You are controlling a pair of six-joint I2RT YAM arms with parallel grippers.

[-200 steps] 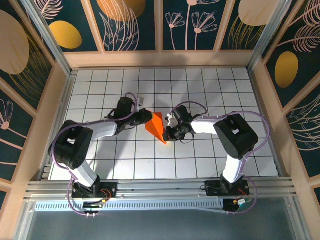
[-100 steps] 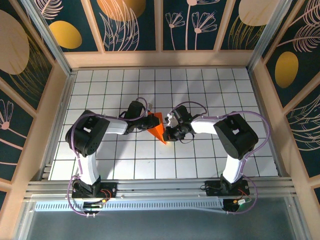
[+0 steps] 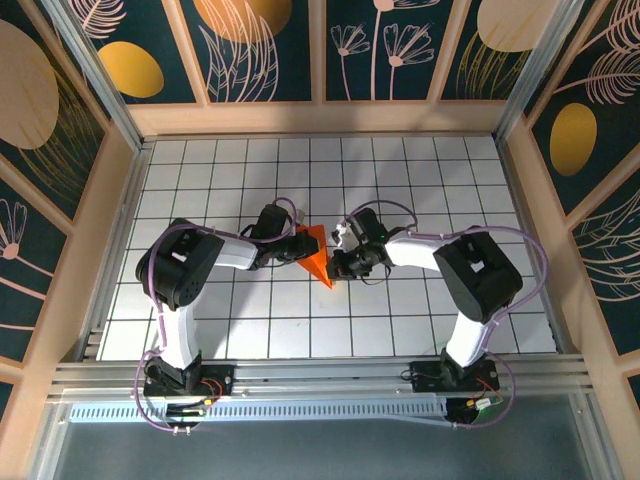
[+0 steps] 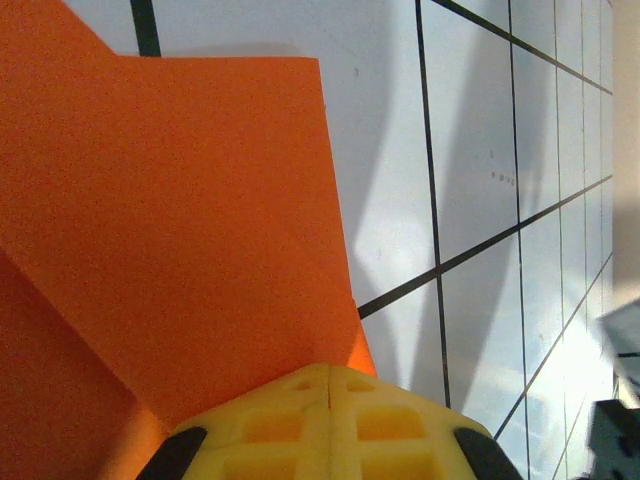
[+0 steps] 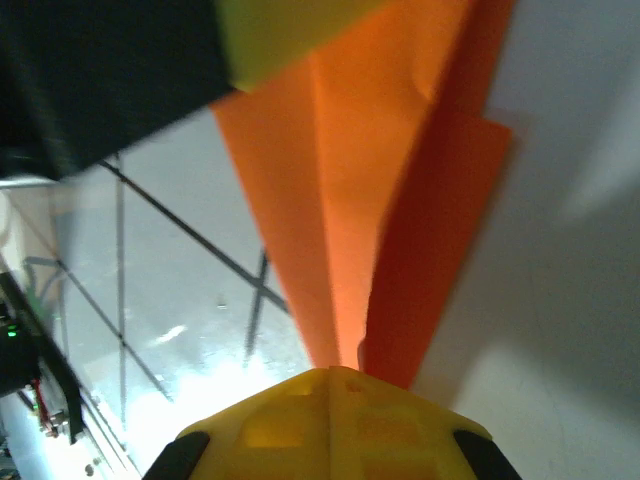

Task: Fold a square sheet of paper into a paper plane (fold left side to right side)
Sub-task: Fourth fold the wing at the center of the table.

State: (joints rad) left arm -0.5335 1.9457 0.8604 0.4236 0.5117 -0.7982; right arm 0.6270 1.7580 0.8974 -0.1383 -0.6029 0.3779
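White gridded worktop [image 3: 400,170] inside dark flowered panels, with the orange paper plane [image 3: 316,256] at its middle, between both arms.
The plane's long axis runs from a wide far end to a point aimed at the near edge, slightly right. The left jaws, pressed together, sit on its left flank. The right jaws, also pressed together, meet its point from the right. I cannot tell whether either nips a layer. Both arms touch it, so neither is nearer.
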